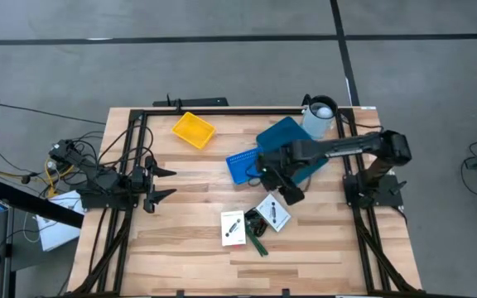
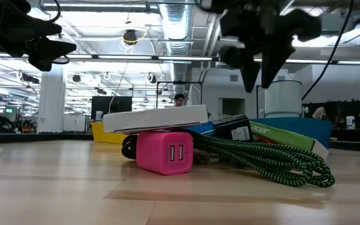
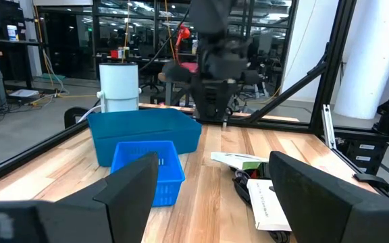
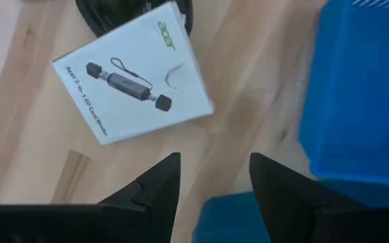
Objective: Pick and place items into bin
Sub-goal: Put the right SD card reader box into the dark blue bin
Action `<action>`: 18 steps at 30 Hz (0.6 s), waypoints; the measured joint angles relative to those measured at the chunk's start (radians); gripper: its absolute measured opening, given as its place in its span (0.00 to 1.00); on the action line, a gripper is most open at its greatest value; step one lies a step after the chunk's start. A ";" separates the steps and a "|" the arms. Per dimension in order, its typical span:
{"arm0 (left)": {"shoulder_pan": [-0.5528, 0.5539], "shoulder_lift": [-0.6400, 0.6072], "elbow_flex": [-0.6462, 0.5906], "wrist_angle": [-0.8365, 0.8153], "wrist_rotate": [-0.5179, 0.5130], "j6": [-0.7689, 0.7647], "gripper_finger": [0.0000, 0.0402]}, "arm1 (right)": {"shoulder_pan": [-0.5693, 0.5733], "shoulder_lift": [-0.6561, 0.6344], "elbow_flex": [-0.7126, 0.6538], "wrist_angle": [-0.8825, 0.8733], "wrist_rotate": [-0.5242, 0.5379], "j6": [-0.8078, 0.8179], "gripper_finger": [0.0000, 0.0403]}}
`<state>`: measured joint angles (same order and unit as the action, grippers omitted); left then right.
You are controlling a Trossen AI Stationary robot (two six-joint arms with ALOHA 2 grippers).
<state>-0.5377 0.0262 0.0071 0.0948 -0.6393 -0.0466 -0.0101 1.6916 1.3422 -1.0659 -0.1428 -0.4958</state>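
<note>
Two white printed cards lie on the table: one [image 1: 233,228] nearer the front, one [image 1: 273,213] with an Acer print [image 4: 134,81] just under my right gripper. A black-and-green cord [image 2: 261,159] lies coiled between them. A pink-red block [image 2: 164,152] stands on the wood, with a card's edge [image 2: 155,117] resting on top of it. My right gripper [image 4: 211,158] hangs open above the table [image 1: 281,189], between the Acer card and the blue basket [image 1: 243,165]. My left gripper [image 1: 168,184] waits open at the table's left.
A larger blue bin [image 1: 288,141] sits behind the basket, with a white cylinder [image 1: 320,116] at the far right corner. A yellow tray [image 1: 193,130] lies toward the far left. Black frame rails [image 1: 131,165] run along the table's sides.
</note>
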 joint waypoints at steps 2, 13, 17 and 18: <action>0.000 0.000 0.000 0.000 0.000 0.000 0.68 | -0.028 0.019 0.000 0.002 -0.054 -0.012 0.42; 0.000 0.000 0.000 0.000 0.000 0.000 0.68 | -0.069 0.049 0.010 0.000 -0.175 -0.080 0.42; 0.000 0.000 0.000 0.000 0.000 0.000 0.68 | -0.062 0.049 0.010 0.001 -0.205 -0.089 0.42; 0.000 0.000 0.000 0.000 0.000 0.000 0.68 | -0.062 0.049 0.010 0.003 -0.217 -0.090 0.42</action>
<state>-0.5377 0.0265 0.0071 0.0947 -0.6395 -0.0466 -0.0719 1.7409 1.3518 -1.0627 -0.3593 -0.5861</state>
